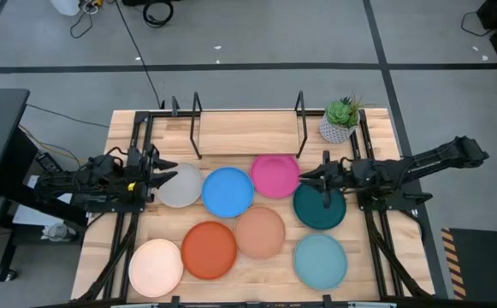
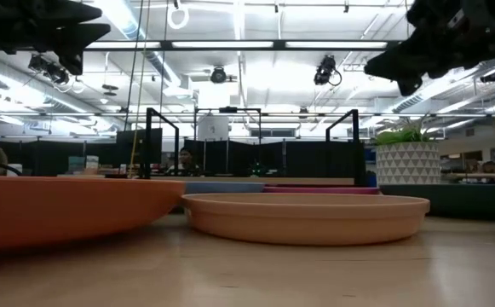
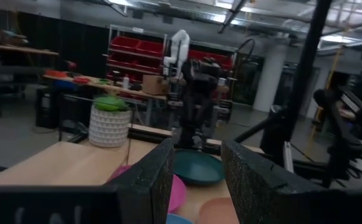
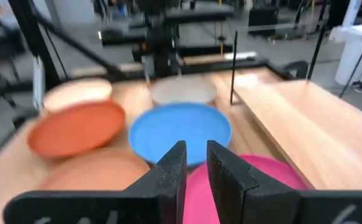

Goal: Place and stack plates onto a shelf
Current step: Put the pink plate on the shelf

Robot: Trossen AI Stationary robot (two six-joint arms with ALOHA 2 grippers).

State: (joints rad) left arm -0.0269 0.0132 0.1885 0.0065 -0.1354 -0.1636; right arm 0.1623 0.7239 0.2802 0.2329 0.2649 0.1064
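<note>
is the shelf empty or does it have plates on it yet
Empty. The high view shows the shelf as bare wood between its black posts; all eight plates, like the blue plate, lie on the table.

From my station I find no readable text, label, brand, number or sign in any of the four views. The round plain-coloured plates carry no print that I can see, and neither do the light-wood shelf board, the white patterned plant pot or the dark arm housings. The red storage bins and cardboard boxes in the room behind are too far off for me to read anything.
</note>
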